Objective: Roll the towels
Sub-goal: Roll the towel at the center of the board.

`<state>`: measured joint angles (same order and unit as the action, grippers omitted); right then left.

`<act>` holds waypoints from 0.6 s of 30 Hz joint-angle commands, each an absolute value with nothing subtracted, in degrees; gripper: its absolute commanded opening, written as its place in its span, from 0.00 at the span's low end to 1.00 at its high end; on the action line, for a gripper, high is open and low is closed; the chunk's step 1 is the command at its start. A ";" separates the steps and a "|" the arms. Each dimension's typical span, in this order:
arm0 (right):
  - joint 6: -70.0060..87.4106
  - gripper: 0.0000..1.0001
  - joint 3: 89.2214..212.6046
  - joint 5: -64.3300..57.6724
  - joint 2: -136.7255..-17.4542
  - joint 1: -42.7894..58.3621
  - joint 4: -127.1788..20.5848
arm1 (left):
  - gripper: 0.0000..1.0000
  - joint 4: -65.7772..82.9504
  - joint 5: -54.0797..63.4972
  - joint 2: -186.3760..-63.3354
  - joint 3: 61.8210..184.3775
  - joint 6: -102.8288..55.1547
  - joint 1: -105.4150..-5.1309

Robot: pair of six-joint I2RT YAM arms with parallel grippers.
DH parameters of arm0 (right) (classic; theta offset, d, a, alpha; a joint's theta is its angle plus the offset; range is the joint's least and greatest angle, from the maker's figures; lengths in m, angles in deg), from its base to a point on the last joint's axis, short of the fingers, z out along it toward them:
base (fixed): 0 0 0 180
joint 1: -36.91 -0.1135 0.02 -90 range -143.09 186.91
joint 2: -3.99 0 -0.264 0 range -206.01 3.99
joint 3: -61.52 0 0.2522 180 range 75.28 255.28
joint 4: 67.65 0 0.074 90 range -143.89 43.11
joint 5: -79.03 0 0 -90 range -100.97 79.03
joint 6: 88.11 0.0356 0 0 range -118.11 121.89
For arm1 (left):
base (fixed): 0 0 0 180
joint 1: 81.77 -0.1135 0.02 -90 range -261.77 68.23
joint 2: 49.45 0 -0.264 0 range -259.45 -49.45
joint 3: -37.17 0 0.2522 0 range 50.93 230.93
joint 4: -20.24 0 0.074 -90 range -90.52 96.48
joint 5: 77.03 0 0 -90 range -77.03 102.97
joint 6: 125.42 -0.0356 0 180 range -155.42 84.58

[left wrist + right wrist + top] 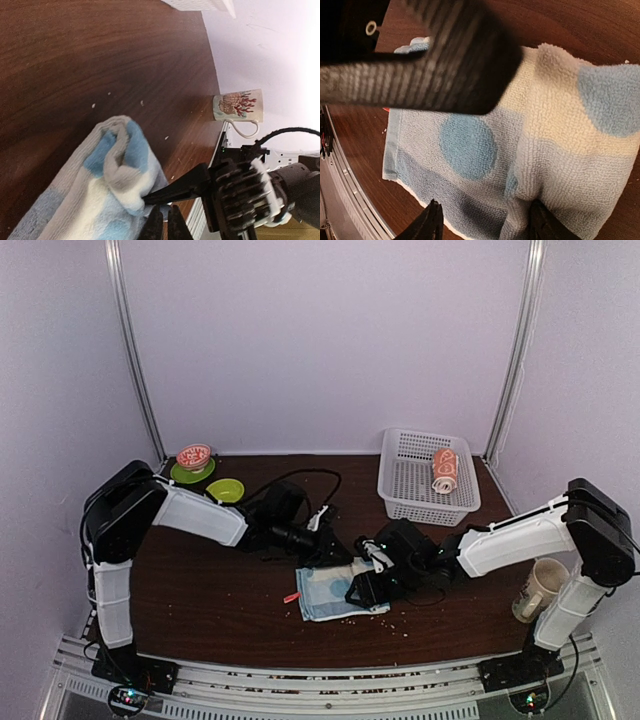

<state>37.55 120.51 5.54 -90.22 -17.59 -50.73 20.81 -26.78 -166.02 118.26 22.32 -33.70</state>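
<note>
Blocking my right wrist view, a blurred dark bar (445, 60) hides part of the blue towel (470, 145). It lies front and middle on the desk (200, 590), long axis left to right, one corner bunched. My right tool (485, 222) straddles it, released. My left tool (165, 227), mostly cut off, looks clenched beside that bunch. The orange towel (443, 470) lies rolled in the basket (400, 490).

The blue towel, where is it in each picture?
Top external: towel low in the middle.
Left wrist: towel at bottom left, bunched up.
Right wrist: towel fills most of the picture.
Shared landmark: the brown table under it.
</note>
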 commanded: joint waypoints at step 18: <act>36.48 0.62 118.79 6.28 -86.70 -17.32 -48.77 | 0.00 24.25 -30.26 -178.27 127.06 25.68 -32.72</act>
<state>36.56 119.75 5.96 -89.22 -17.43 -51.11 23.21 -29.53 -176.27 125.08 25.82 -32.98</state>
